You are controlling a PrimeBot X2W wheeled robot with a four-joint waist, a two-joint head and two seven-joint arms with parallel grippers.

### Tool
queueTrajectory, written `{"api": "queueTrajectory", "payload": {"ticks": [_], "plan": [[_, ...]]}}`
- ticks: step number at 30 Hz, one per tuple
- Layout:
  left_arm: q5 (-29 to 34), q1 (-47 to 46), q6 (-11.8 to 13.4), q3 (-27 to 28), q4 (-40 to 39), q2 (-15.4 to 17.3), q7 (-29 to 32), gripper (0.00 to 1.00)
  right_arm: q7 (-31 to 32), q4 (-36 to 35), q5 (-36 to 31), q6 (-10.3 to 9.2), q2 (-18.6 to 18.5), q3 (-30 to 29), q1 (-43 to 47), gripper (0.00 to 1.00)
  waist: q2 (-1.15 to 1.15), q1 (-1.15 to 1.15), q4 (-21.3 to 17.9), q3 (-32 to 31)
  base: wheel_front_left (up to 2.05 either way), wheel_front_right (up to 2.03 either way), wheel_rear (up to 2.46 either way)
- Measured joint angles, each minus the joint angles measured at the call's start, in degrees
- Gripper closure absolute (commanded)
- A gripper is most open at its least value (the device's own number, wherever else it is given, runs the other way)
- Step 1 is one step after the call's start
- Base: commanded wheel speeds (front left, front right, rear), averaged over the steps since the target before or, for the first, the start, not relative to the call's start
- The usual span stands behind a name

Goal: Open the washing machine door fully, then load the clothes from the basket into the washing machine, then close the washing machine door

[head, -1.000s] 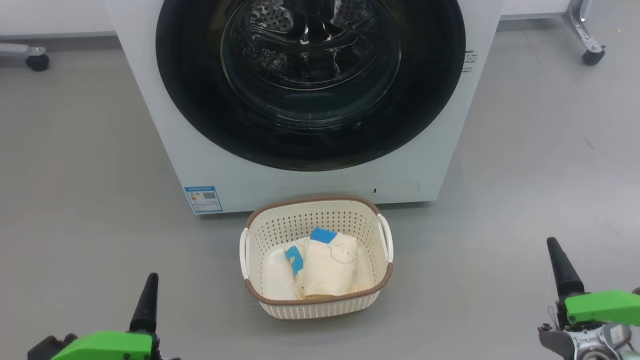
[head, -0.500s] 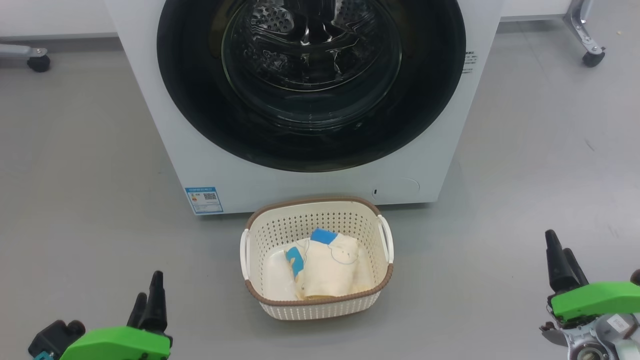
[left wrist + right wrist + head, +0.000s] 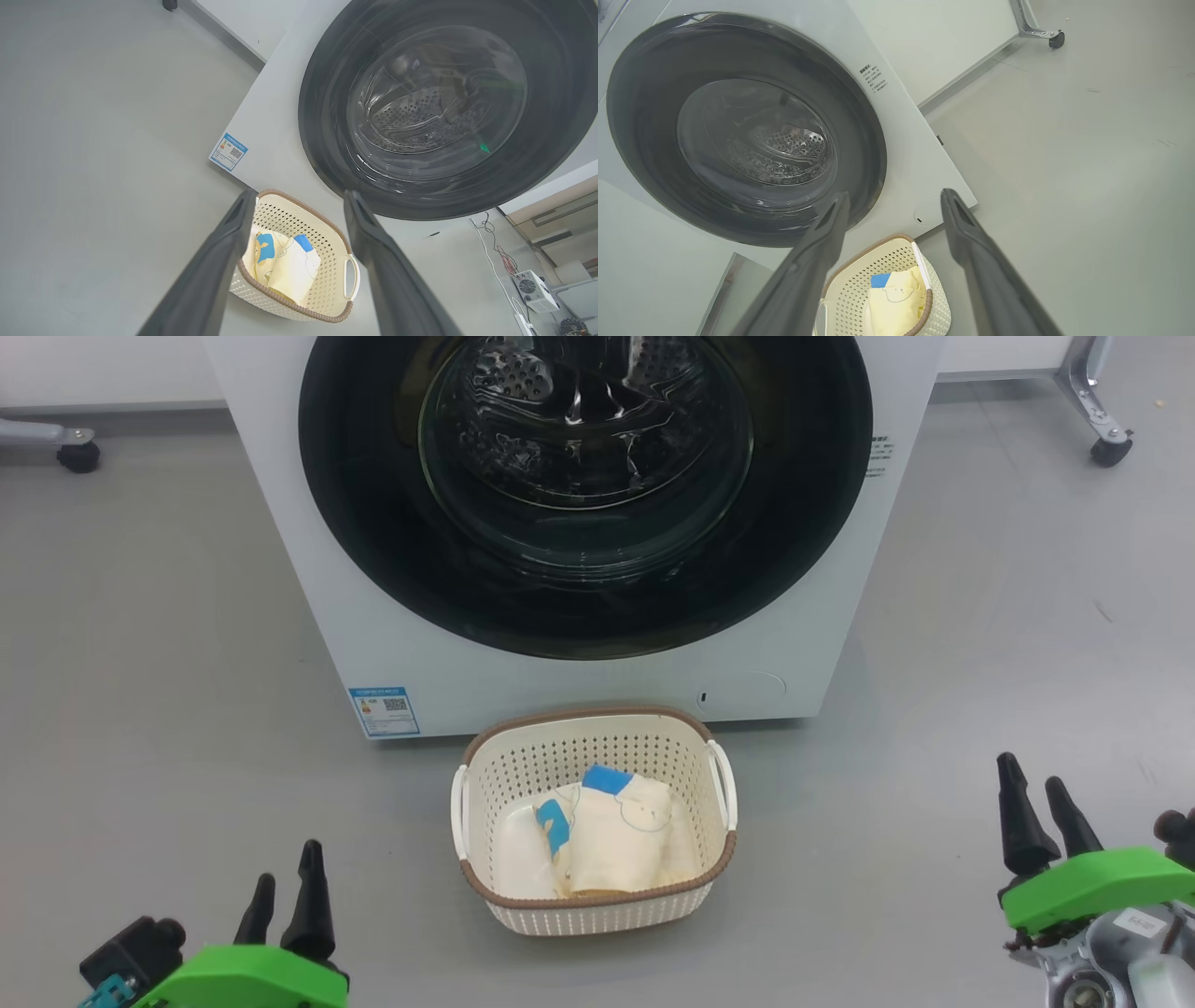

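Note:
The white washing machine [image 3: 597, 686] stands ahead with its round black door [image 3: 373, 560] shut flat against the front. On the floor right before it sits the cream basket [image 3: 597, 910], holding folded cream-yellow clothes [image 3: 611, 840] with blue patches. My left gripper [image 3: 285, 887] is open at the lower left, well short of the basket. At the lower right, my right gripper [image 3: 1036, 793] is open too, far from the basket. Both wrist views look between spread fingers at the door [image 3: 327, 140] [image 3: 640, 140] and the basket [image 3: 327, 242] [image 3: 859, 284].
Grey floor [image 3: 140, 663] spreads to both sides of the machine. Castor feet of frames stand at the far left [image 3: 79, 455] and far right [image 3: 1109, 448]. A power box and cables [image 3: 532, 291] lie on the floor to the machine's right.
Both grippers have turned about their wrists, so two fingers of each now show side by side. The right one has risen slightly in the view; the camera has shifted a little.

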Motion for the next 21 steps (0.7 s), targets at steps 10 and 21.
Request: {"api": "queueTrajectory", "payload": {"ticks": [10, 21], "plan": [[7.9, 0.0, 0.9, -1.8, 0.0, 0.2, -1.6, 0.00, -0.9, -1.5, -8.7, 0.00, 0.0, 0.1, 0.8, 0.00, 0.00, 0.00, 0.1, -0.2, 0.00, 0.00, 0.00], [15.2, -1.2, 1.5, -3.2, 0.3, 0.2, -3.6, 0.00, -1.7, -2.4, -17.2, 0.00, 0.2, -0.1, 1.2, 0.00, 0.00, 0.00, 0.4, -0.4, 0.00, 0.00, 0.00]]}}
